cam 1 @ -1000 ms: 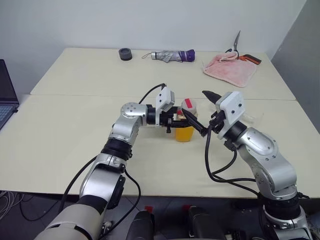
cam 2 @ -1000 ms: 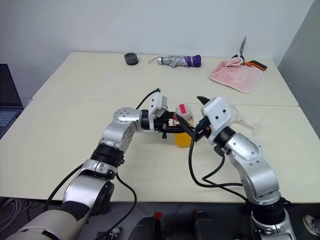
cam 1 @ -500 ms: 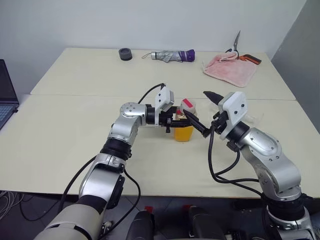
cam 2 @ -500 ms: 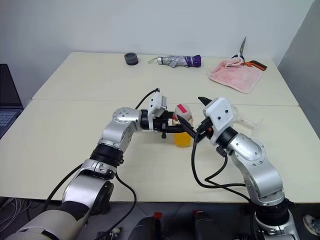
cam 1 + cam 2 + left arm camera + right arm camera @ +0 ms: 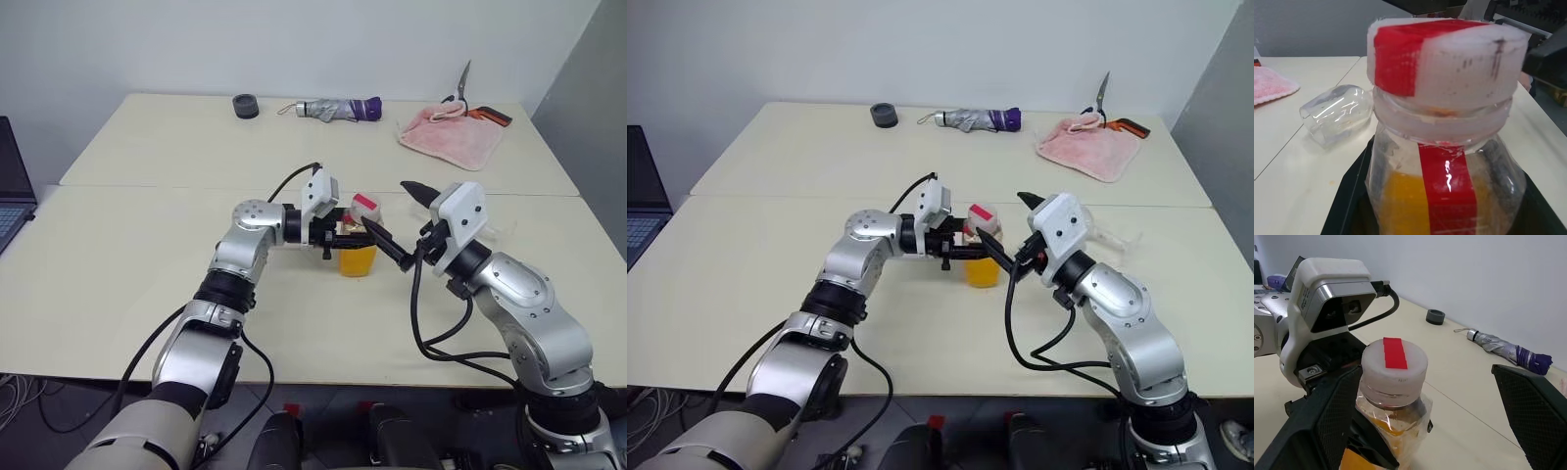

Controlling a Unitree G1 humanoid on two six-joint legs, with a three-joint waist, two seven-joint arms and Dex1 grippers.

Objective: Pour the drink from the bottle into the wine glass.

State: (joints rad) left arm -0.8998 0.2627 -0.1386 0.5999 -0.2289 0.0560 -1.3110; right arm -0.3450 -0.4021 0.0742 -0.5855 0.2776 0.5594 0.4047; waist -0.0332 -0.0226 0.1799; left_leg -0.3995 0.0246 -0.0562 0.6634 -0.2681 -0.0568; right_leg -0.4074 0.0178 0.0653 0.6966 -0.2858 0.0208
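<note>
Now my left claw (image 5: 345, 233) grips the upright bottle (image 5: 360, 247); my right claw (image 5: 1430, 406) gapes wide around its cap (image 5: 1394, 362), ready to twist.

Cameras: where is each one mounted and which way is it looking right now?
Left and right eye views: on the head, looking forward and down over the table; both arms show, the left hand shut on the bottle, the right hand open beside it.
Left wrist view: along the left hand at the bottle's cap; the wine glass lies on its side behind.
Right wrist view: between its open fingers, facing the cap, the left wrist camera and the umbrella.
Shared by both wrist views: the bottle and its drink.
</note>
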